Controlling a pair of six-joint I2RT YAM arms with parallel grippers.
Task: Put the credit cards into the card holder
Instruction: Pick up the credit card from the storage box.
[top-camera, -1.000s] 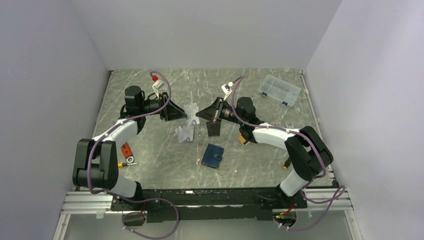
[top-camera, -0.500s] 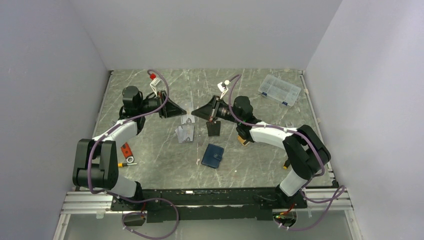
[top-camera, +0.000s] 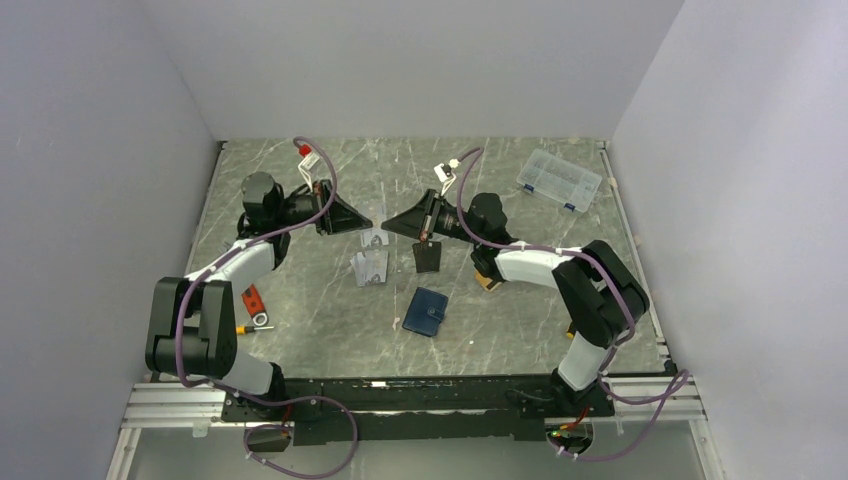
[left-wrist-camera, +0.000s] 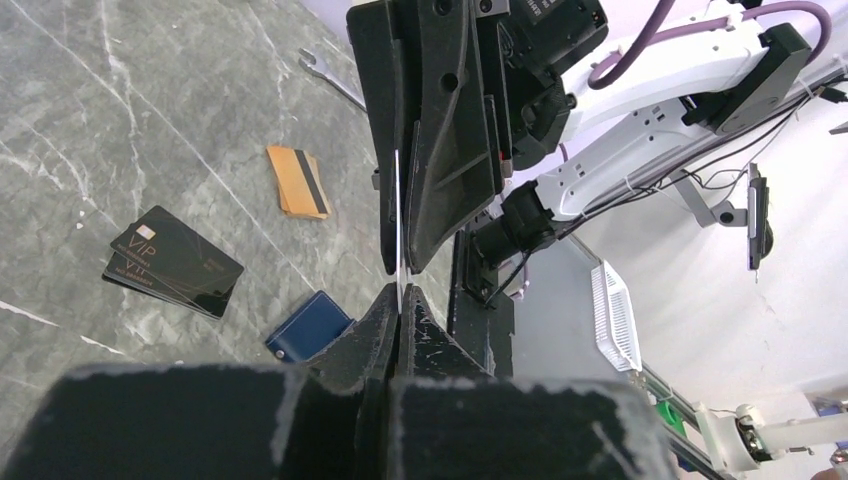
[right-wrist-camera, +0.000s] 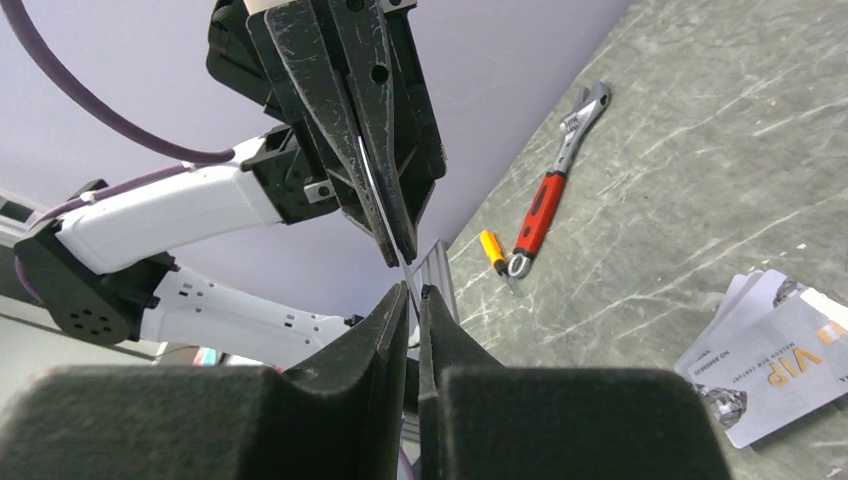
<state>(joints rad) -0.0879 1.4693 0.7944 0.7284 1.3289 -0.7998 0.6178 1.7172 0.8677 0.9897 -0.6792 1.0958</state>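
- Left gripper (left-wrist-camera: 399, 292): fingers pressed together on the near edge of a thin pale card (left-wrist-camera: 397, 230), which shows edge-on and is lifted off the desk (top-camera: 330, 325).
- Right gripper (right-wrist-camera: 412, 290): tip to tip with the left one, over the middle of the desk. Its jaws stand a crack apart, and the far edge of the same card sits in the slit. I cannot tell whether either finger touches the card.
- Card holder (top-camera: 426, 311): navy, closed, flat on the desk, nearer the arm bases than both grippers and apart from them.
- Silver-grey cards (top-camera: 370, 268): overlapping, flat on the desk below the left gripper; "VIP" is legible in the right wrist view.
- Orange card (left-wrist-camera: 298, 181): dark stripe up, on the desk beside the right arm.
- Black cards (left-wrist-camera: 175, 262): small overlapping stack with "VIP" print, between the card holder and the grippers.
- Red-handled wrench (right-wrist-camera: 550, 195) and small yellow screwdriver (right-wrist-camera: 492, 248): side by side near the left arm.
- Clear compartment box (top-camera: 559, 180): far right corner.
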